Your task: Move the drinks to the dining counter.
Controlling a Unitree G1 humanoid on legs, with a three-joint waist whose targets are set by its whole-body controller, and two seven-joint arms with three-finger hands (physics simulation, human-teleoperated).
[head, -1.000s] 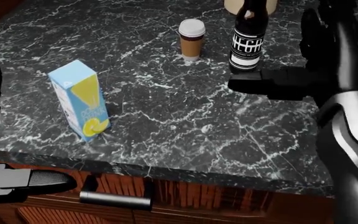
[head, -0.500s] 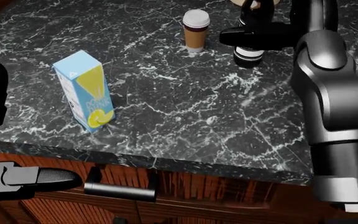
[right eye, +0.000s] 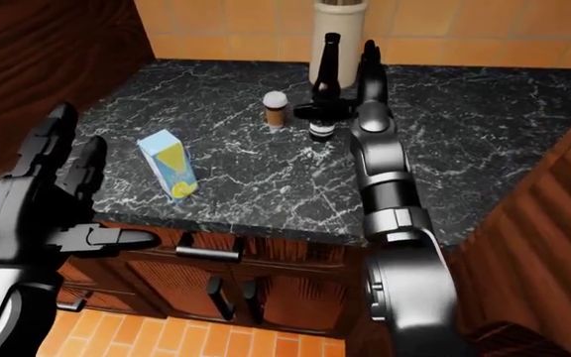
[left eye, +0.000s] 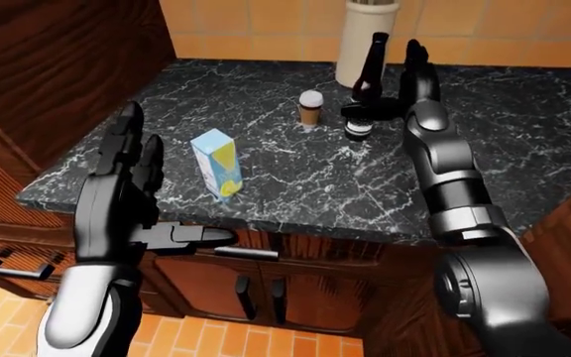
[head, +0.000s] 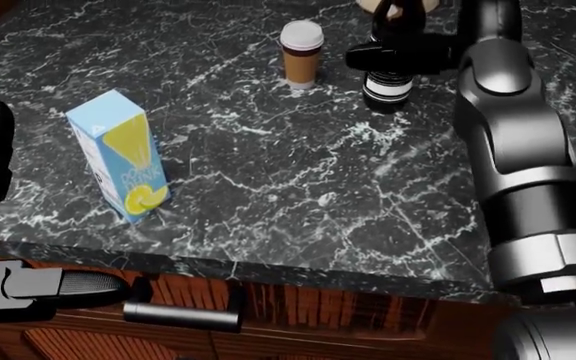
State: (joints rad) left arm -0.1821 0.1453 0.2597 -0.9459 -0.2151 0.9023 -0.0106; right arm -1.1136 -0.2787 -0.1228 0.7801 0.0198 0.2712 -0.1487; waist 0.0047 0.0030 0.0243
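Standing on veined black marble counter (head: 298, 187): glossy dark bottle (left eye: 364, 88) | right robot hand (left eye: 390, 95) at it | left robot hand (left eye: 132, 167) released

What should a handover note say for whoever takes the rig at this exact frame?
Right hand: at the dark bottle, one finger lying across its body; whether the fingers close round it cannot be told.
Left hand: open, holding nothing, raised near the counter's edge at the view's left.
Drinks: bottle, coffee cup and blue juice carton all stand upright on the black marble counter; the cup is just left of the bottle, the carton nearer the edge.
Done: nothing delivered yet.
Left: secure the bottle, carry it to the dining counter (not in view), then fetch the cup and the carton.
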